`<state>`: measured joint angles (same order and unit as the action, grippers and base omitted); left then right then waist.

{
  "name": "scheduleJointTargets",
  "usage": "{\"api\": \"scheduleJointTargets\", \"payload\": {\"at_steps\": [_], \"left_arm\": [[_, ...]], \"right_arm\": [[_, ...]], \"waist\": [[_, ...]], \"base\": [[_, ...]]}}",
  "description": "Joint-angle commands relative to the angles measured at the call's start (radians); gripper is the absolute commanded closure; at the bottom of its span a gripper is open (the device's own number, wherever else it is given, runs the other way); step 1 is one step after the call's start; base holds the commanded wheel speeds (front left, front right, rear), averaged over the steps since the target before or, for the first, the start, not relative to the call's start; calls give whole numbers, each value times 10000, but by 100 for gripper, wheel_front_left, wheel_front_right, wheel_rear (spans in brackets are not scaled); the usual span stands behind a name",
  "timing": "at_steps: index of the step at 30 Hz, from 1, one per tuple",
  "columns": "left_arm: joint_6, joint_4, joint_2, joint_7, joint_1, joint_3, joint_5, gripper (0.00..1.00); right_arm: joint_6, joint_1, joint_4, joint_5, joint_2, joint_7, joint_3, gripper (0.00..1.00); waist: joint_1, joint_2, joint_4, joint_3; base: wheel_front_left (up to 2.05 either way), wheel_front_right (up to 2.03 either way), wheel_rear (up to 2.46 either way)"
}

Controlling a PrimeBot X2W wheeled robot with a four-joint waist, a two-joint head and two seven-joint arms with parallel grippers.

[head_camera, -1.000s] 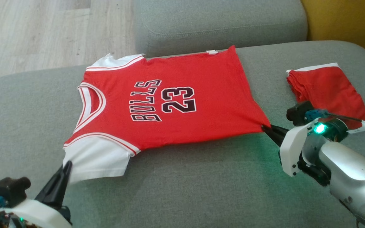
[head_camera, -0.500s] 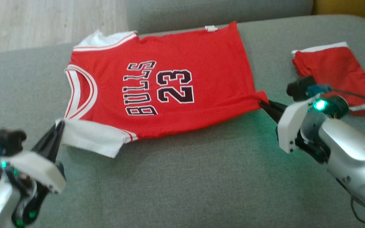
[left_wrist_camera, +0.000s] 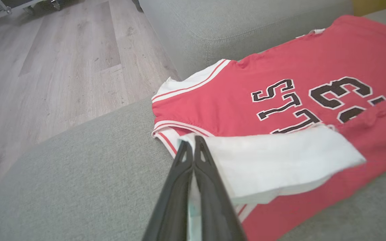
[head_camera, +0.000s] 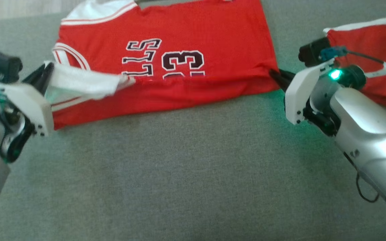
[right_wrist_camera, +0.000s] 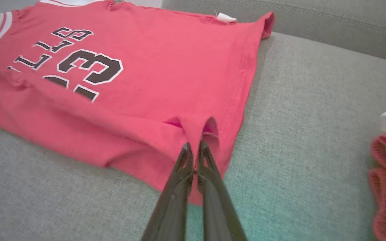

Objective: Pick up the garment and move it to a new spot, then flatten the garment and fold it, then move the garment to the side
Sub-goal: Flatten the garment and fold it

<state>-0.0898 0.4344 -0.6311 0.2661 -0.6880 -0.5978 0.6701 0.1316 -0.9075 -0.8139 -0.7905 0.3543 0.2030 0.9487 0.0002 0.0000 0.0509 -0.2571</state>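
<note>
The jersey (head_camera: 213, 26), judged soft and limp, is pinched at sleeve and hem corner by left pincer (head_camera: 48, 68) and right pincer (head_camera: 274, 73).

Near edge folding over
We have drawn the white sleeve (head_camera: 82, 83) over the jersey (head_camera: 193, 26) with our left gripper (head_camera: 48, 68) and the hem corner (head_camera: 267, 71) with our right gripper (head_camera: 274, 73), half-covering the lettering (head_camera: 166, 57).

Count: 2 grippers, left gripper (head_camera: 48, 68) and right gripper (head_camera: 272, 72); 1 jersey (head_camera: 213, 33); 1 folded red cloth (head_camera: 370, 38) beside right gripper; 1 sofa (head_camera: 179, 167).
</note>
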Motion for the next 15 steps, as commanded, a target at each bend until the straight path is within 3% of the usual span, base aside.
{"api": "scheduleJointTargets", "payload": {"at_steps": [1, 11, 12, 13, 15], "left_arm": [[-63, 55, -354, 25, -753, 295, -175, 100], [-353, 2319, 156, -322, -2591, -618, -865, 100], [-359, 2492, 232, -480, -2731, -649, -896, 39], [-338, 2674, 320, -747, -2878, -605, -923, 0], [-222, 2951, 494, -1502, -3180, -517, -1065, 0]], "right_arm": [[-9, -277, 36, 92, -103, -17, -86, 100], [-9, -1134, -984, 125, -730, -366, 50, 100], [-9, -1238, -1088, 209, -739, -522, 72, 38], [-9, -1295, -1257, 190, -784, -578, 27, 0], [-9, -1504, -1531, 259, -873, -985, -113, 0]], "waist": [[-2, 0, 84, -264], [-2, 0, 316, -985], [-2, 0, 324, -1020], [-2, 0, 335, -1048], [-2, 0, 358, -1090]], "base": [[0, 0, 0], [0, 0, 0], [0, 0, 0], [0, 0, 0], [0, 0, 0]]}}
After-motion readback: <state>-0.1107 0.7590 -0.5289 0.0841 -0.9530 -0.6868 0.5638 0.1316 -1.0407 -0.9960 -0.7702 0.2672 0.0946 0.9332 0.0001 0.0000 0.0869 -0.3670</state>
